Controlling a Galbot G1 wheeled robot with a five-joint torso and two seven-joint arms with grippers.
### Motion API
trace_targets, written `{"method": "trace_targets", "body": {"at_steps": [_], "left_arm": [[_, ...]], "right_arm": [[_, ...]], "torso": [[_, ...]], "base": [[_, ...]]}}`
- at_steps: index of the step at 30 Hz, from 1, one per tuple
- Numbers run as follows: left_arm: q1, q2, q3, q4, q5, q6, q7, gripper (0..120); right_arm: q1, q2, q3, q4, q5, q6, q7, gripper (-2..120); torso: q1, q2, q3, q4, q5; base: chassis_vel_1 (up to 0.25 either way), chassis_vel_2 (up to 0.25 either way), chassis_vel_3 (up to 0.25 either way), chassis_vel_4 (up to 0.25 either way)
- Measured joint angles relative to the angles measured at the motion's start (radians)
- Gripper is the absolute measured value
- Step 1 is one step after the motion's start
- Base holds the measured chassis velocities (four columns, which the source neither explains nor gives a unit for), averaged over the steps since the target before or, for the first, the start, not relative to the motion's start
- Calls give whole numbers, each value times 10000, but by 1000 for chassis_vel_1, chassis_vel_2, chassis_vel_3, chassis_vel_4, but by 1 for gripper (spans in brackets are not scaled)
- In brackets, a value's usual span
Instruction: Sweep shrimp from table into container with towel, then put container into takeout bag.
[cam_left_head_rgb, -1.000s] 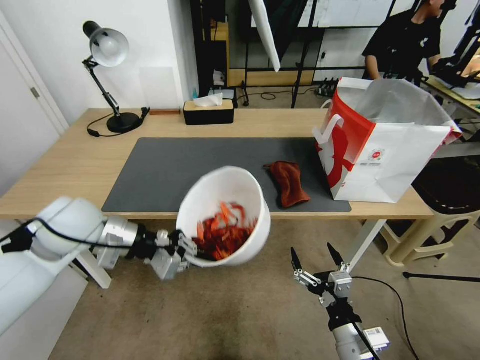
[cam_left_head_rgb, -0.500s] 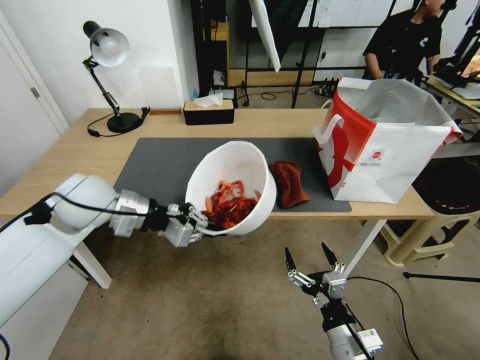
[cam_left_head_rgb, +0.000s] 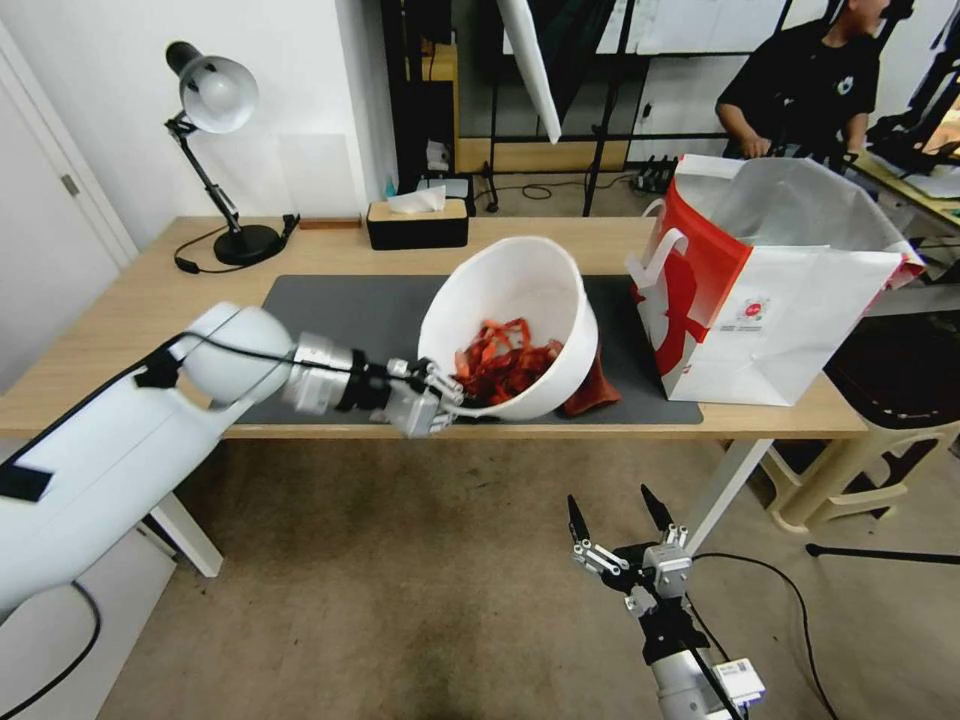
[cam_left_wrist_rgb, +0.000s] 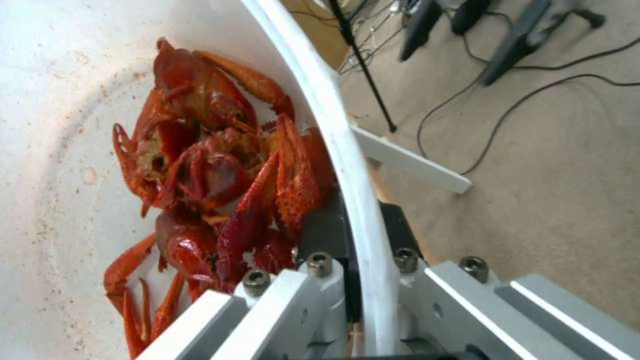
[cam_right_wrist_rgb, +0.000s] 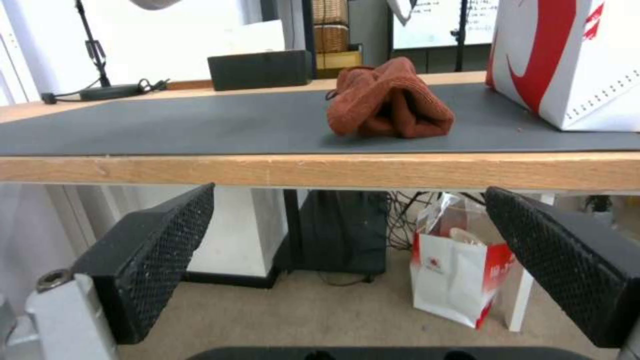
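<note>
Left gripper (cam_left_head_rgb: 455, 398) clamped on rim of bowl (cam_left_head_rgb: 520, 290); bowl tilted above table (cam_left_head_rgb: 130, 300) front edge, shrimp (cam_left_head_rgb: 500, 360) inside. Bag (cam_left_head_rgb: 790, 300) at 3 o'clock of bowl. Right gripper (cam_left_head_rgb: 618, 520) wide open, empty, in front of table. Advice: level bowl, clear bag rim before lowering.

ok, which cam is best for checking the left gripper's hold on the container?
Left wrist view: the left gripper has one finger inside and one outside the container rim, beside the shrimp. Head view gives the wider pose: container tilted above the table edge. Right wrist view faces the towel.
</note>
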Motion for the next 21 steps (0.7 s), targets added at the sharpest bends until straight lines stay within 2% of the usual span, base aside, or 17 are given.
{"method": "trace_targets", "body": {"at_steps": [2,3,4,7,12,13,16,18,19,20,21], "left_arm": [[-133,-96,87,139,-2,-4,-23,0],[-573,-417,378,589,-15,-28,-78,0],[-573,-417,378,589,-15,-28,-78,0],[-1127,-796,775,1081,-16,-66,-82,0],[-1605,-1136,1174,1565,-9,-116,-86,0],[-1985,-1410,1410,1922,6,-155,-86,0],[-2400,-1757,1658,2357,8,-205,-87,0],[-2834,-2153,1892,2838,15,-277,-95,0],[-3166,-2492,2039,3220,17,-321,-114,0],[-3166,-2492,2039,3220,17,-321,-114,0],[-3336,-2684,2118,3449,18,-339,-118,0]], "right_arm": [[0,2,1,-3,-6,6,-8,100],[4,24,4,-31,-20,15,-21,100],[4,24,4,-31,-20,15,-21,100],[22,37,6,-71,-35,18,-24,100],[46,36,6,-92,-45,18,-25,100],[63,33,8,-107,-48,18,-24,100],[99,33,19,-149,-49,18,-24,100],[132,35,23,-188,-49,19,-24,100],[149,43,23,-205,-49,19,-24,100],[149,43,23,-205,-49,19,-24,100],[156,52,23,-214,-49,19,-25,100]], "torso": [[0,0,0,0,-2],[0,0,0,0,1],[0,0,0,0,1],[0,-1,0,-2,0],[0,0,-1,0,-1],[0,0,0,-1,-2],[0,0,-1,-2,3],[0,0,0,-2,0],[0,0,0,-1,1],[0,0,0,-1,1],[0,0,0,-2,1]], "base": [[0,0,0,0],[0,0,0,0],[0,0,0,0],[0,0,0,0],[0,0,0,0],[0,0,0,0],[0,0,0,0],[0,0,0,0],[0,0,0,0],[0,0,0,0],[0,0,0,0]]}}
